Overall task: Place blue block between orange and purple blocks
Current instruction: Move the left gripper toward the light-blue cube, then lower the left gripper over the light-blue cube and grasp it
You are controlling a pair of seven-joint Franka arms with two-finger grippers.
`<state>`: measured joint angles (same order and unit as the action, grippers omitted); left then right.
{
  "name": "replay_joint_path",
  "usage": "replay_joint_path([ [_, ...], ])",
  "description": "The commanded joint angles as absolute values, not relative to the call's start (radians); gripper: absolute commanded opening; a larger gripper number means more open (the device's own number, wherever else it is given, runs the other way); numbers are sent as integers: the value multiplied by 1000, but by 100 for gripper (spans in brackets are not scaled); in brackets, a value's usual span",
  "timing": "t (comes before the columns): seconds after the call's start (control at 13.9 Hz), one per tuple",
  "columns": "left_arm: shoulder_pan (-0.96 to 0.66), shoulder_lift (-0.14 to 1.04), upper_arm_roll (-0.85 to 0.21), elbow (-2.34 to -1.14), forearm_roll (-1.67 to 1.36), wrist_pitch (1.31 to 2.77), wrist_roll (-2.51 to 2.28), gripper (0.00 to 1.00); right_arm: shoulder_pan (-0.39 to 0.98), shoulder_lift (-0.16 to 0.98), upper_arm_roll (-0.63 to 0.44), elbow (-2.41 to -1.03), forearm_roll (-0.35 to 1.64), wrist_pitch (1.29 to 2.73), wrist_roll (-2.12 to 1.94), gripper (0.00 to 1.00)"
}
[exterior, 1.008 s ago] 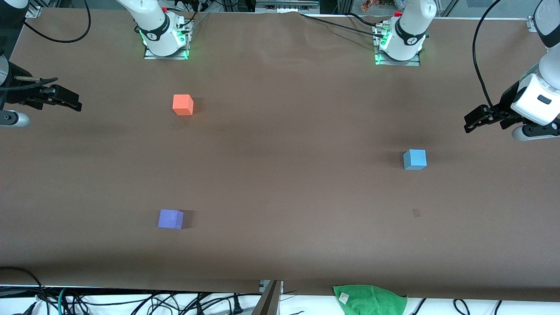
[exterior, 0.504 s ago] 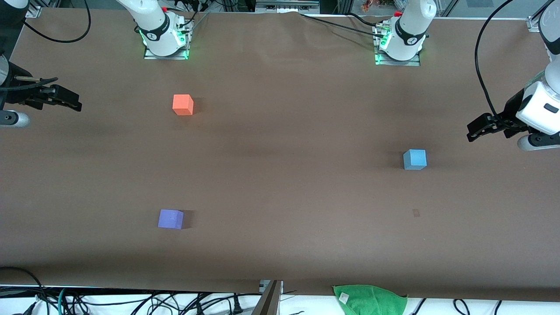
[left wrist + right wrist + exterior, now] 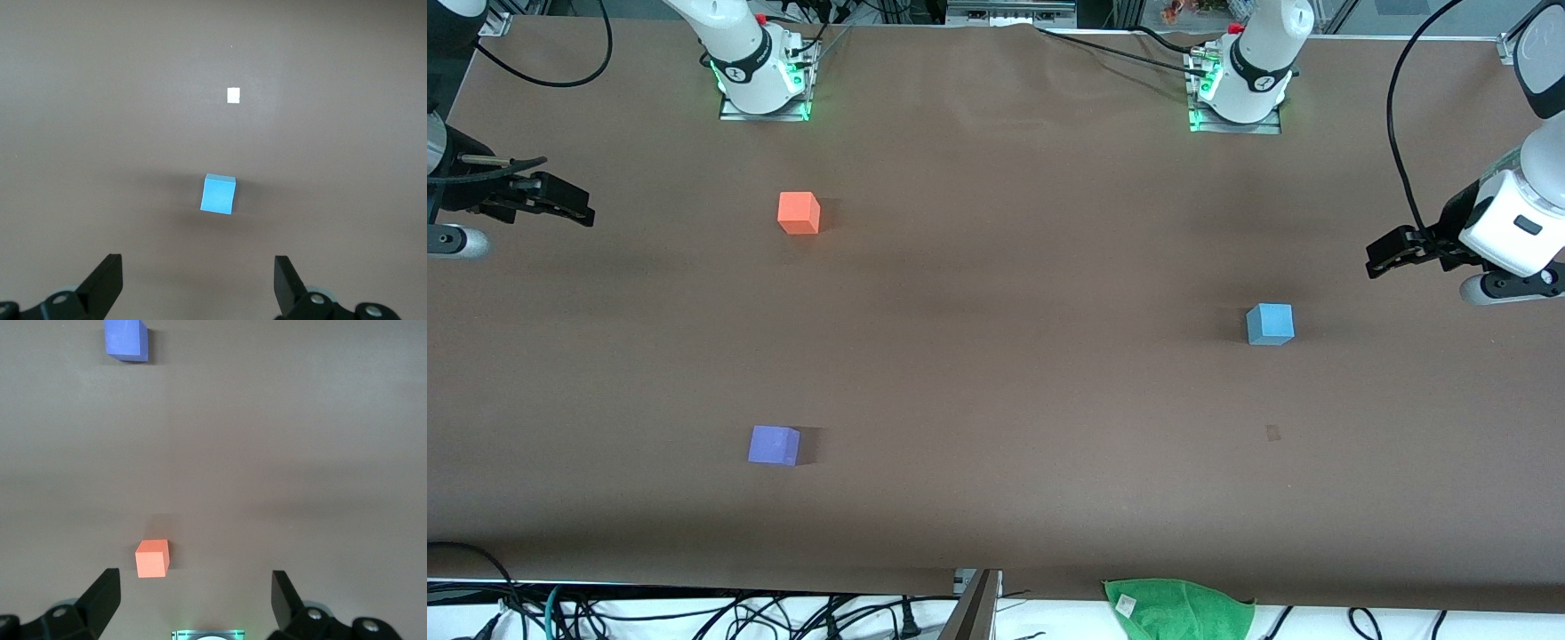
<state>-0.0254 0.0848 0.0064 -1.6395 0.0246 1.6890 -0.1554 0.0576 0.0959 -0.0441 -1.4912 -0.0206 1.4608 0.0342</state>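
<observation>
Brown surface (image 3: 996, 356). Left hand (image 3: 1383, 253) hovers wide open, empty, near blue block (image 3: 1270, 324); right hand (image 3: 574, 209) waits, open, empty. Orange block (image 3: 799, 212) and purple block (image 3: 774, 444) sit well apart toward the right arm's end.

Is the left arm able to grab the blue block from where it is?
Probably yes. The left gripper hangs open over the table near the blue block, which sits alone on the table with nothing around it. The wrist view shows the block between its open fingers' line.
</observation>
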Motion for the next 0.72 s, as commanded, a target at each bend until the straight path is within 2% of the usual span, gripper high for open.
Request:
replay_joint_path([
  [0.0,-23,142,5,-1632,-3,1741,-129,100,60,94,-41,-1488,-25,1463,35,100],
  [0.43,-32,262,3,-1686,8,1914,-63,100,60,95,-41,-1488,-23,1465,35,100],
  [0.65,-31,279,3,-1820,8,2090,-37,100,58,95,-41,-1488,-21,1471,26,100],
])
